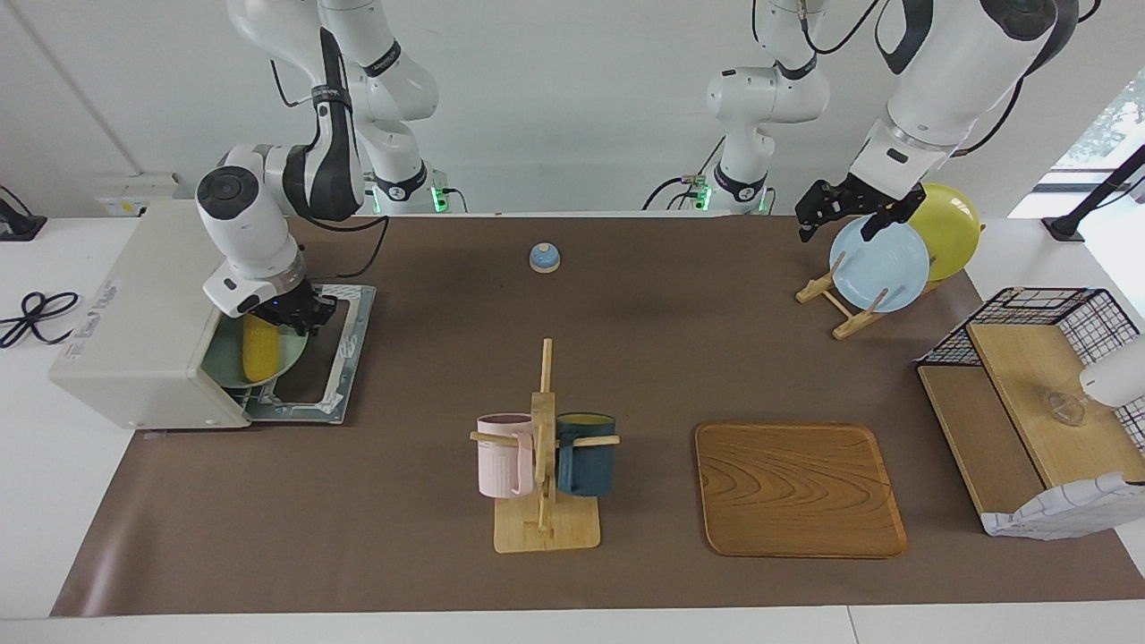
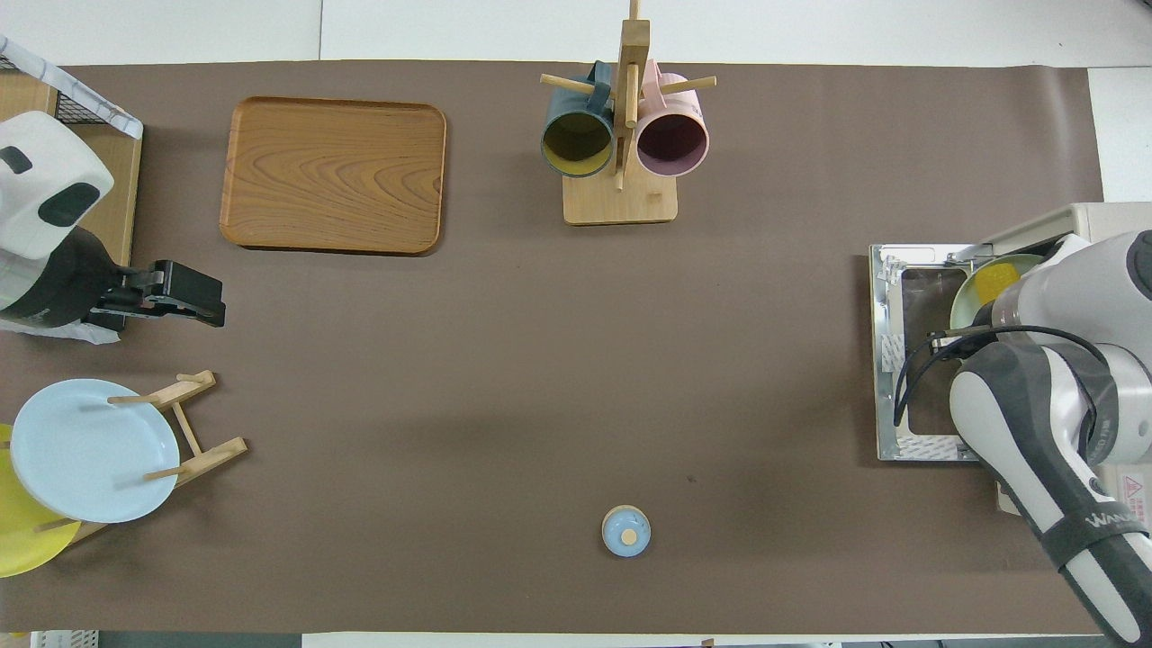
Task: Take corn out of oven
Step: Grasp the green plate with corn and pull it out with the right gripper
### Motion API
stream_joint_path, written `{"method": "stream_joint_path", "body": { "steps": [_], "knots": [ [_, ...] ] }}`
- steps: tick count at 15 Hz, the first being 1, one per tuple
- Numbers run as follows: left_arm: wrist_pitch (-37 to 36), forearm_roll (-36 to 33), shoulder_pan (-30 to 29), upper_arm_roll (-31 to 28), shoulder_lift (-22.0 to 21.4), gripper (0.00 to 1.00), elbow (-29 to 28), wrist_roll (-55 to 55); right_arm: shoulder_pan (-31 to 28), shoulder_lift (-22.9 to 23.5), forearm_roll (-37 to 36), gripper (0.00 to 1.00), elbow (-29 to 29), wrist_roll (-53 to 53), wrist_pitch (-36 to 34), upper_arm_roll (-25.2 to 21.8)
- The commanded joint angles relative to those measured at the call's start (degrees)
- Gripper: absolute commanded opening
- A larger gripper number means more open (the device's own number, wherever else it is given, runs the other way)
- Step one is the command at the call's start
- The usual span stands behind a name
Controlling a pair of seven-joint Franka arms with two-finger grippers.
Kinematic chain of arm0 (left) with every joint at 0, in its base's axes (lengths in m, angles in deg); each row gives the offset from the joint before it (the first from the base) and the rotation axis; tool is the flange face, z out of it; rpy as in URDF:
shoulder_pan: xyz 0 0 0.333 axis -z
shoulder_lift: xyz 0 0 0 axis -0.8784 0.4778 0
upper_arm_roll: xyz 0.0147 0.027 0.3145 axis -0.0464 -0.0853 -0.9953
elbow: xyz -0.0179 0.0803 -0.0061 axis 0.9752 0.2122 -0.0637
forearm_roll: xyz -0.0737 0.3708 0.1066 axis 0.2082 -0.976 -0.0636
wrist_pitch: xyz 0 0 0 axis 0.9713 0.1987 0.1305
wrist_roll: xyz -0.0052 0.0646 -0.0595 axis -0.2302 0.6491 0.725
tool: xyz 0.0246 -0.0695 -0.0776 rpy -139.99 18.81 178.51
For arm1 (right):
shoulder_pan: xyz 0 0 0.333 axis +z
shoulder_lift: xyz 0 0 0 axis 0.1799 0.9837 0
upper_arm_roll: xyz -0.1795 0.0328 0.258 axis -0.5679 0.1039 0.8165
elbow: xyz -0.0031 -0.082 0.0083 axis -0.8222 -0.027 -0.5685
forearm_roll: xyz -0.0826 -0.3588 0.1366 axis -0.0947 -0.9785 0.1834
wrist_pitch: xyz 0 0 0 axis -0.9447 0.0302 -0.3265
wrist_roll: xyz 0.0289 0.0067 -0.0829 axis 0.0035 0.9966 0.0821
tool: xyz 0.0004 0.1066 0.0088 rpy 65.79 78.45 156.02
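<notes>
Corn [image 1: 259,347] lying lengthwise on a pale green plate [image 1: 291,358] on the rack inside the open oven [image 1: 134,313], at the right arm's end of the counter [image 1: 626,358]. Right gripper [image 1: 300,315] at the plate's rim, off the corn; open or closed, cannot tell. Left gripper [image 1: 841,215] waiting over the blue plate [image 1: 881,264] in its stand, open.

Likely trouble: pinching the plate's rim at its very edge and letting it swing; tilting the plate and letting the corn roll away; knocking the oven's roof on the lift.

Facing view: shows gripper, cob and plate together. Overhead view: hides the gripper beneath the arm, leaves only one end of the corn [image 2: 994,281] visible.
</notes>
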Motion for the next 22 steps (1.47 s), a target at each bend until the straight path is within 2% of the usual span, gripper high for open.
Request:
{"method": "stream_joint_path", "body": {
  "steps": [1,4,5,8,10,11,14,16,18,19,20,22],
  "knots": [
    [-0.47,-0.84,-0.55,0.42,-0.38,1.00,0.28,-0.31,-0.36,-1.57,-1.11,0.00,-1.92,-1.86,0.90,0.08],
    [-0.55,-0.84,-0.55,0.42,-0.29,1.00,0.28,-0.31,0.87,-1.40,-5.14,0.00,-0.44,-1.86,-0.68,0.52],
    [-0.55,-0.84,-0.55,0.42,-0.29,1.00,0.28,-0.31,2.35,-0.96,-5.24,0.00,1.74,-1.43,-3.38,0.87],
    [-0.55,-0.84,-0.55,0.42,-0.38,1.00,0.28,-0.31,12.62,1.32,-4.80,0.00,9.13,6.36,-10.51,0.87],
    [-1.08,-0.84,-0.55,0.42,-0.38,1.00,0.28,-0.31,19.91,3.25,-4.36,0.00,12.73,13.13,-12.45,0.87],
    [-0.99,-0.84,-0.55,0.42,-0.38,1.00,0.19,-0.31,24.04,6.05,-3.67,0.00,16.41,19.78,-14.29,0.87],
    [-0.64,-0.84,-0.55,0.42,-0.47,1.00,0.28,-0.22,29.25,12.91,1.26,0.00,26.43,30.63,-17.90,0.96],
    [-1.34,-0.84,-0.55,0.42,-0.47,1.00,0.10,-0.22,34.86,20.36,1.18,0.00,34.25,38.34,-20.27,1.05],
    [-1.26,-0.84,-0.55,0.42,-0.91,1.00,-0.25,-0.13,39.44,26.61,0.91,0.00,38.93,48.80,-19.50,1.05],
    [-0.99,-0.84,-0.64,0.42,-0.91,1.00,-0.25,-0.13,40.94,28.03,1.17,0.00,39.12,52.07,-17.14,1.14],
    [-0.90,-0.84,-0.82,0.16,-0.82,1.00,-0.16,-0.13,41.65,28.31,2.57,0.00,38.08,53.75,-12.68,1.31],
    [-0.82,-0.84,-1.78,0.16,-0.91,1.00,-0.16,-0.13,42.96,28.31,5.38,0.00,36.75,55.08,-10.79,1.58]
  ]
}}
